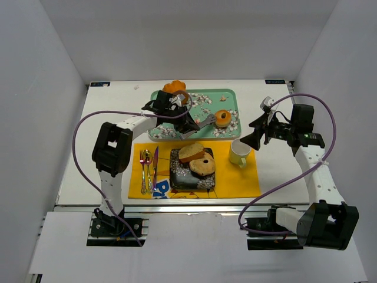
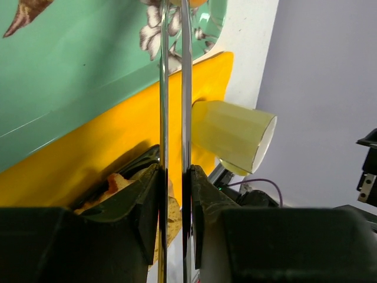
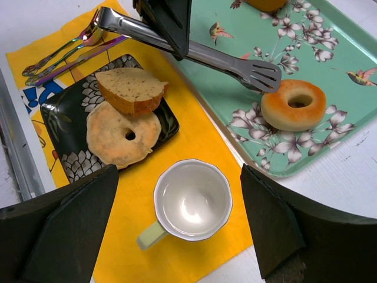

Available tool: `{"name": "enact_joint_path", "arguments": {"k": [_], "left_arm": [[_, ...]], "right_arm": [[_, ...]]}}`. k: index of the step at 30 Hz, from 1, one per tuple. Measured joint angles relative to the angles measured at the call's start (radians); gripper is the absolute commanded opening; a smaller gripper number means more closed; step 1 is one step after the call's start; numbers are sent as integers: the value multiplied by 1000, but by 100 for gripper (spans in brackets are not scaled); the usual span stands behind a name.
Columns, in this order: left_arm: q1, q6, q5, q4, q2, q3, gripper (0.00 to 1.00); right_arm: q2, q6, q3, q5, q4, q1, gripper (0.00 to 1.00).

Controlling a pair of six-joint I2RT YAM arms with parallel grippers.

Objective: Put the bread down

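Observation:
The tan bagel (image 1: 202,165) and the brown-crusted slice (image 1: 191,152) lie on a black plate (image 1: 177,177); both show in the right wrist view, bagel (image 3: 109,141) and slice (image 3: 129,88). The orange-brown donut (image 1: 222,118) lies on the teal tray (image 1: 194,92), also in the right wrist view (image 3: 277,112). My left gripper (image 1: 178,118) is shut on metal tongs (image 3: 224,59), whose empty tips sit just left of the donut. The jaws press both tong arms (image 2: 164,88). My right gripper (image 1: 254,132) is open and empty above the mug (image 3: 191,200).
The plate and the pale yellow mug (image 1: 238,153) stand on a yellow placemat (image 1: 235,183). Cutlery (image 1: 147,168) lies left of the plate. A bright-orange fluted cake (image 1: 174,87) sits at the tray's far left corner. White walls enclose the table.

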Motion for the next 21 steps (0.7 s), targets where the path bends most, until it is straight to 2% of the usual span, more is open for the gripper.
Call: {"name": "enact_joint_path", "arguments": {"k": [5,11,16,21], "left_arm": [[1,-56,14,63,-47,-44,3],[8,-82,15,93,-174,-83,0],[12,-47,9,57,-353,-152,0],[16,15,-26,-31,-612,-322,0]], "right_arm": [[-13,-3,0,3,0,0,89],[-16,-4,0,3,0,0,89],[-16,-5,0,3,0,0,89],[-16,-7,0,3,-1,0,89]]}}
